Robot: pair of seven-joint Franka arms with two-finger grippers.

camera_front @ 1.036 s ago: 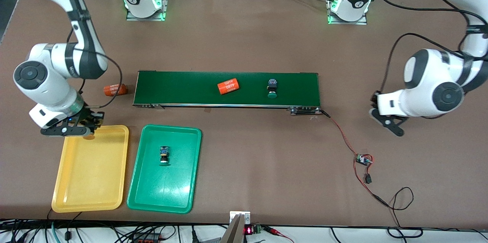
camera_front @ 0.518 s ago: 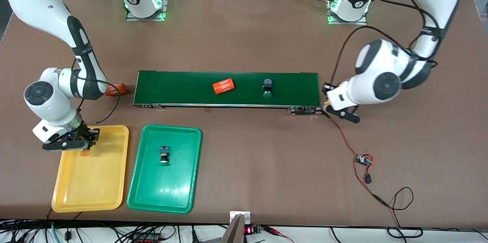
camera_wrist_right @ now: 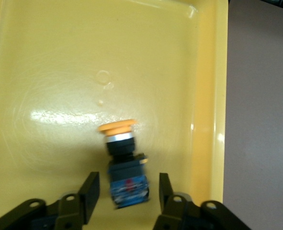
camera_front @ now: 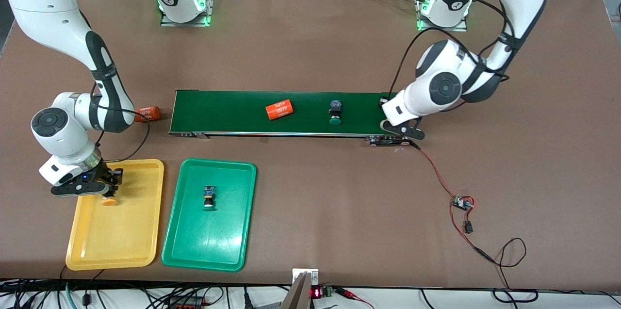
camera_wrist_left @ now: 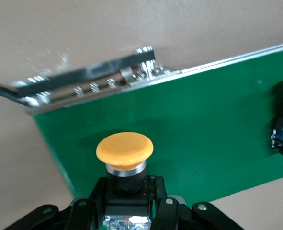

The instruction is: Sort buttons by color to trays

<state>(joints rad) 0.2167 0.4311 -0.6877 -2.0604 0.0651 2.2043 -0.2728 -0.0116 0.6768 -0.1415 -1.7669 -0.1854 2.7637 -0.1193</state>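
Found the right gripper [camera_front: 94, 187] low over the yellow tray [camera_front: 116, 236], at the tray's end nearest the conveyor belt [camera_front: 233, 110]. Saw its 2 fingers [camera_wrist_right: 89, 191] spread apart, released, with a bare gap on each side of the yellow-capped button [camera_wrist_right: 124, 167]. Noted this button in the yellow tray, between the fingers, its orange-yellow cap pointing away from the gripper.

Found the left gripper [camera_front: 400, 127] over the belt's end toward the left arm's end of the table. Saw it clenched on a second yellow-capped button [camera_wrist_left: 124, 149], grasping the dark body with the cap sticking out in front of the fingers.

On the belt, noted 1 green-capped button [camera_front: 335, 112], lying with the cap toward the front camera. Beside it, toward the right arm's end, saw an orange cylinder [camera_front: 280, 109] with white numbers. Noted another orange cylinder [camera_front: 147, 114] on the table just off the belt's end on the right arm's side.

In the green tray [camera_front: 218, 246], beside the yellow one, saw 1 more button [camera_front: 209, 197] lying in the half nearer the belt.
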